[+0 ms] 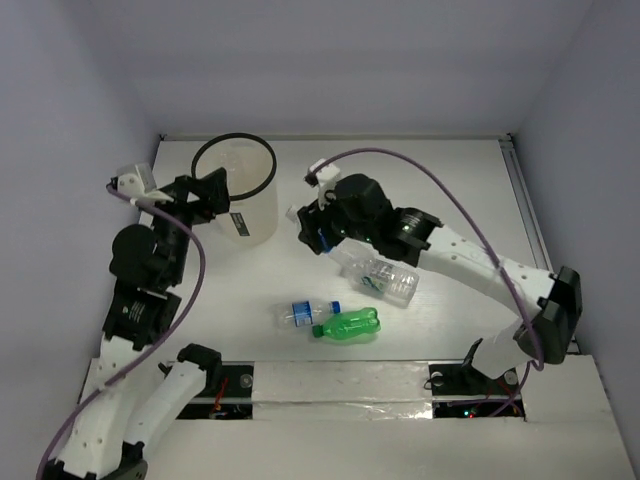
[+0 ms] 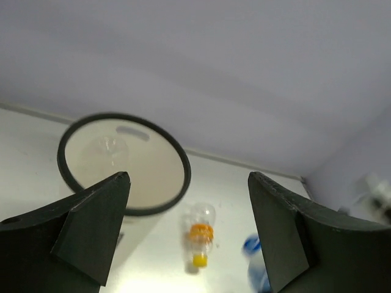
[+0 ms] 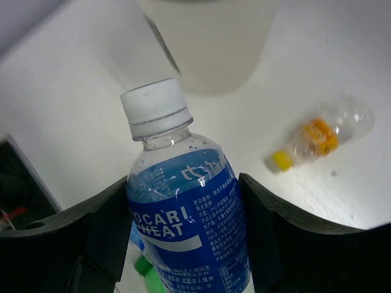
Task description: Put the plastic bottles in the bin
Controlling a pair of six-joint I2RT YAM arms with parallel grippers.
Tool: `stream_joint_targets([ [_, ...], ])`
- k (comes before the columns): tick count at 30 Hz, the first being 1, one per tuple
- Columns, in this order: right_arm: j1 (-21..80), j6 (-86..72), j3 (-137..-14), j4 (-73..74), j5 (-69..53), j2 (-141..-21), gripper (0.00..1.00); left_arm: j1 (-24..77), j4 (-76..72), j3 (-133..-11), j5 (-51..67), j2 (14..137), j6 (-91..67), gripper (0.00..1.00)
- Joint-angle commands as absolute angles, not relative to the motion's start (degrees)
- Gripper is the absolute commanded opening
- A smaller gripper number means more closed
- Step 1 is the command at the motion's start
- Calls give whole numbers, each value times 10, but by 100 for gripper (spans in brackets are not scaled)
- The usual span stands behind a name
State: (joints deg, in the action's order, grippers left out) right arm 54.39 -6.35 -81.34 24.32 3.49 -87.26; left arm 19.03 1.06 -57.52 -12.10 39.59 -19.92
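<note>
The right hand is closed on a clear plastic bottle with a blue label and a white cap, one finger pressed against each side of the label. The capped end sticks out past the fingertips. Just ahead of this hand stands the white cylindrical bin with a black ring rim, its wall filling the top of the right wrist view. Off to one side of the held bottle, near the bin's foot, a small clear bottle with an orange band and a yellow-orange cap lies on the white surface.

The left hand is spread wide and grips nothing. It sits close beside the bin, whose open mouth lies directly in front of its fingers.

Behind the right hand, under its forearm, a crumpled clear bottle lies on its side. Nearer the arm bases, a blue-labelled clear bottle with a blue cap and a green bottle with a green cap lie touching each other.
</note>
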Motion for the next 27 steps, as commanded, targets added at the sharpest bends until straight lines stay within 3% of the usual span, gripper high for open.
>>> stream_joint_targets([
  [1,542,-87,-872,143,38,-835,55,192,55,-524,-69,326,-248,75],
  [8,542,-120,-968,-55,-21,-877,55,192,122,-434,-82,183,-291,73],
  [15,524,-170,-1071,-270,-6,-1018,56,192,144,-354,-108,79,-311,70],
  [23,486,-220,-1294,-294,-27,-1228,56,192,142,-345,-103,50,-313,69],
  [27,481,-230,-1335,-282,-33,-1282,57,192,142,-345,-99,53,-311,69],
])
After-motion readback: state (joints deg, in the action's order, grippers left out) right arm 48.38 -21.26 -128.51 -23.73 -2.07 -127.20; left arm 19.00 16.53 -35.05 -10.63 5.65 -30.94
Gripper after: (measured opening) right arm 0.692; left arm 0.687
